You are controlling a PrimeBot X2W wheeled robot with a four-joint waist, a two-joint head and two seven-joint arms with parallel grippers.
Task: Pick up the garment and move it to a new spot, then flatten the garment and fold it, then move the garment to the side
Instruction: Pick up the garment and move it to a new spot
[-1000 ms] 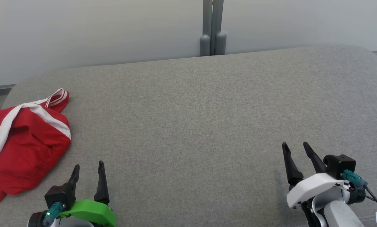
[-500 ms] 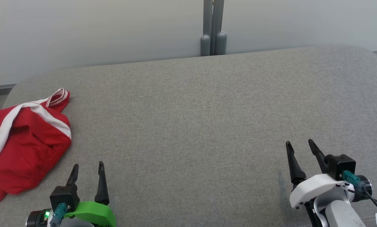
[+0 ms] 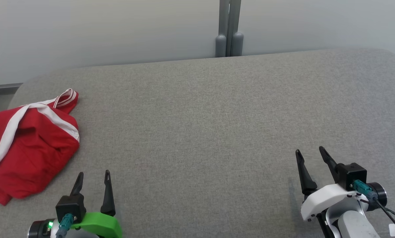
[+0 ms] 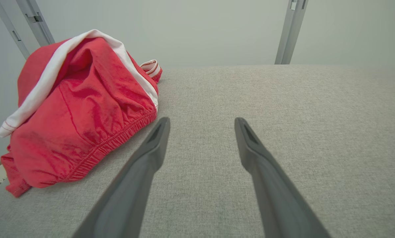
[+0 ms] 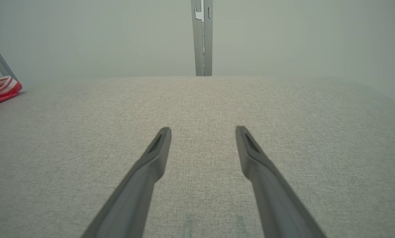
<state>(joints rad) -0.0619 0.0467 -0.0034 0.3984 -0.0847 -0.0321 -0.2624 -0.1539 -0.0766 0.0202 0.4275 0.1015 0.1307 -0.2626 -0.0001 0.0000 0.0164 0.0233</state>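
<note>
The garment [image 3: 28, 145] is a red piece with white stripes, lying crumpled at the left edge of the grey padded table [image 3: 200, 115]. In the left wrist view the garment [image 4: 81, 109] bunches up just left of my fingers, its elastic hem nearest them. My left gripper [image 3: 94, 174] [image 4: 202, 122] stands open near the front edge, a little right of the garment and apart from it, with nothing between its fingers. My right gripper [image 3: 310, 151] [image 5: 203, 130] is open too, far off at the lower right over bare cloth. A corner of the garment [image 5: 0, 91] shows at the right wrist view's far left.
A pale wall runs behind the table, with a grey upright post [image 3: 229, 29] at its middle. The table's left edge lies under the garment, which partly hangs over it. Bare grey surface stretches between the two grippers.
The head camera has shifted, so the whole scene sits slightly to the right and higher. The garment has not moved. Both grippers stay open and have barely moved.
</note>
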